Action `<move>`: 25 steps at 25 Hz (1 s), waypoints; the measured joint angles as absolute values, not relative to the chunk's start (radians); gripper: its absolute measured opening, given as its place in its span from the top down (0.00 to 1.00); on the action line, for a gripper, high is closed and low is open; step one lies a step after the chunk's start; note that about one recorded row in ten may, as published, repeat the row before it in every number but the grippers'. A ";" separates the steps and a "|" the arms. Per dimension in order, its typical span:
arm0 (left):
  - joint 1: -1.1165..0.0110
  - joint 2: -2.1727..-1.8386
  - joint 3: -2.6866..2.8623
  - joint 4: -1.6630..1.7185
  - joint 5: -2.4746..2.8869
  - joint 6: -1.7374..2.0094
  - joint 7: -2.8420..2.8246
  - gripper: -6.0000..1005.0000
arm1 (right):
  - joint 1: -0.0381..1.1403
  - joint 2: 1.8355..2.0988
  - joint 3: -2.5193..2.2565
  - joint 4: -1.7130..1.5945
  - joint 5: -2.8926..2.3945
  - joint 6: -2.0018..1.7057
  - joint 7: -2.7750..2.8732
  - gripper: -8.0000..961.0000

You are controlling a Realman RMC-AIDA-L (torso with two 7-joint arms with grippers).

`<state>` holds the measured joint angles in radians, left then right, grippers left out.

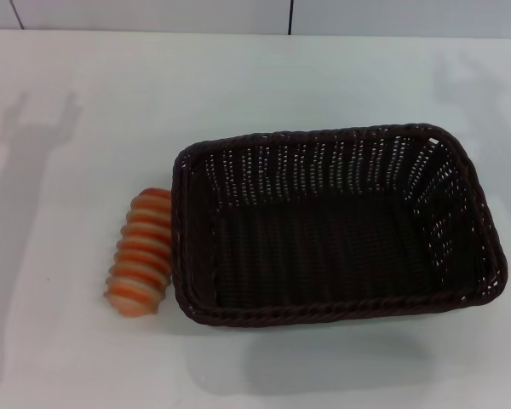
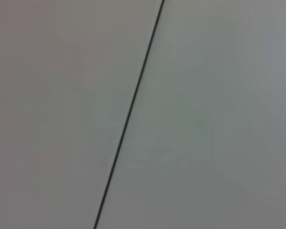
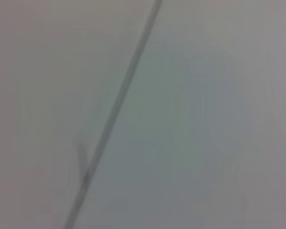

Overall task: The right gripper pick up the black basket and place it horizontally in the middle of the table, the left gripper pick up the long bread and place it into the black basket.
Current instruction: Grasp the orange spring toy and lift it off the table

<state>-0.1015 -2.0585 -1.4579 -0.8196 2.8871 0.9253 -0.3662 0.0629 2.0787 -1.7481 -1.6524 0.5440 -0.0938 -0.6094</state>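
Observation:
The black basket [image 1: 336, 226] is a large dark woven wicker basket standing on the white table [image 1: 85, 102], right of centre in the head view, open side up and empty. The long bread [image 1: 140, 252], orange and cream striped, lies on the table just left of the basket, close to its left rim. Neither gripper shows in any view. Only a gripper-shaped shadow [image 1: 30, 141] falls on the table at the far left. Both wrist views show only a pale surface with a dark line [image 2: 131, 114] across it; the line also shows in the right wrist view [image 3: 117, 112].
A pale wall with dark seams [image 1: 290, 15] runs along the table's far edge. A faint shadow [image 1: 468, 81] lies on the table at the far right.

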 joint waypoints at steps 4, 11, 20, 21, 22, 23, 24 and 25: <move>-0.092 -2.058 -1.428 -0.838 2.887 0.921 -0.367 0.24 | 0.041 2.085 -1.794 -1.474 0.550 -0.434 -0.576 0.70; -0.075 -2.053 -1.391 -0.883 2.887 0.896 -0.367 0.25 | 0.056 2.086 -1.850 -1.262 0.592 -0.780 -0.570 0.70; 0.065 -1.999 -1.281 -1.310 2.887 0.453 -0.366 0.25 | 0.107 2.085 -1.892 -1.003 0.737 -0.968 -0.575 0.70; 0.091 -1.994 -1.286 -1.412 2.887 0.320 -0.366 0.25 | 0.124 2.084 -1.894 -0.962 0.760 -0.983 -0.575 0.70; 0.091 -1.994 -1.286 -1.412 2.887 0.320 -0.366 0.25 | 0.124 2.084 -1.894 -0.962 0.760 -0.983 -0.575 0.70; 0.101 -1.993 -1.291 -1.458 2.887 0.244 -0.364 0.25 | 0.129 2.084 -1.894 -0.945 0.764 -0.989 -0.575 0.70; 0.110 -1.989 -1.303 -1.532 2.887 0.098 -0.359 0.25 | 0.141 2.084 -1.894 -0.924 0.765 -0.996 -0.574 0.70; 0.110 -1.989 -1.303 -1.532 2.887 0.098 -0.359 0.25 | 0.141 2.084 -1.894 -0.924 0.765 -0.996 -0.574 0.70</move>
<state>0.1104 -1.9888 -1.3032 -1.5325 2.8868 0.0981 -0.3593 0.1410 2.0839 -1.8945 -0.9243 0.7650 -0.9962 -0.5736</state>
